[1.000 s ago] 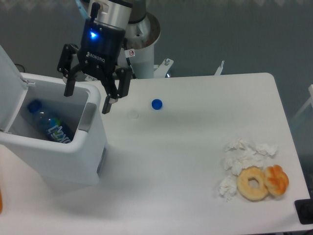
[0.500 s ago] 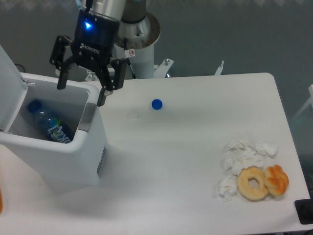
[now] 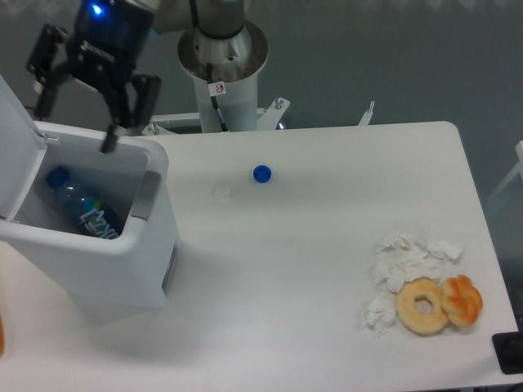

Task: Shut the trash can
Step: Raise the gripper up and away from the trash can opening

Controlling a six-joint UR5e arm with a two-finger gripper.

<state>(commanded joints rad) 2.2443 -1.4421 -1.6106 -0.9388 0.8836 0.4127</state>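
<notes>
The one fixed camera looks down on the worktop. The trash can stands at its left edge, and the task is not yet done: the lid stands up, swung back on the far left side, and the bin's mouth is open. A bottle with a blue cap lies inside. What is left, as I judge it, is the whole closing move: getting behind or above the raised lid and pushing it down onto the rim.

The gripper hangs above the can's back edge, near the lid's top but not touching it. Its fingers are spread wide and hold nothing.

Elsewhere lie a blue cap, crumpled tissues, a donut and a pastry touching it.
</notes>
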